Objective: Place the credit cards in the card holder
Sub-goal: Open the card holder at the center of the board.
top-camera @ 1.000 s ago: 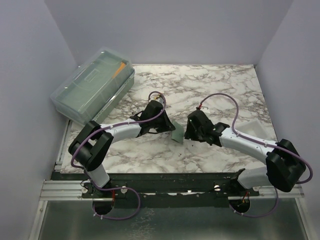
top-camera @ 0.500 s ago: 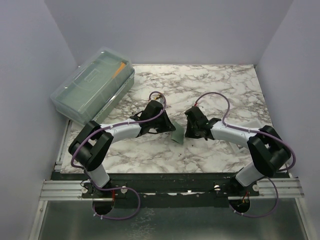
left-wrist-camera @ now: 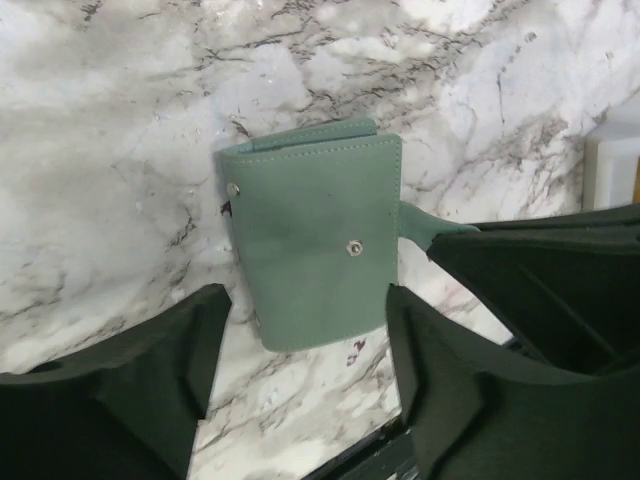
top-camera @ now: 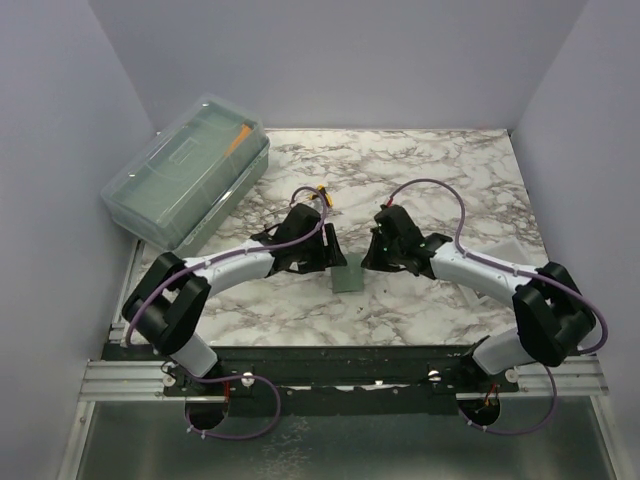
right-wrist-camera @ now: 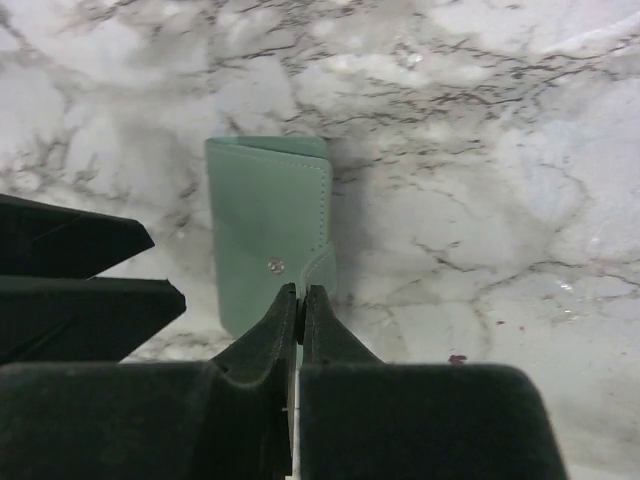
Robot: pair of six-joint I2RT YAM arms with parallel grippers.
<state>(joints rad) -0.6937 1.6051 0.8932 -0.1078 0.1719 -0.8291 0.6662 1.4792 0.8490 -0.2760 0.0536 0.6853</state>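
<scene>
lying flat and shut on the surface (left-wrist-camera: 100, 120), the wallet (left-wrist-camera: 315, 235) now rests between the two arms, whereas half a second ago it looked tipped up off the marble; the left fingers (left-wrist-camera: 110, 390) have let it go and straddle it, spread wide, touching neither edge; the right fingers (right-wrist-camera: 265, 345) are clenched, seemingly on its snap tab (left-wrist-camera: 425, 222); no cards show in any view, only a white tray (top-camera: 510, 252) off to the right; so the wallet, set down closed, probably needs opening before any card can go in.
</scene>
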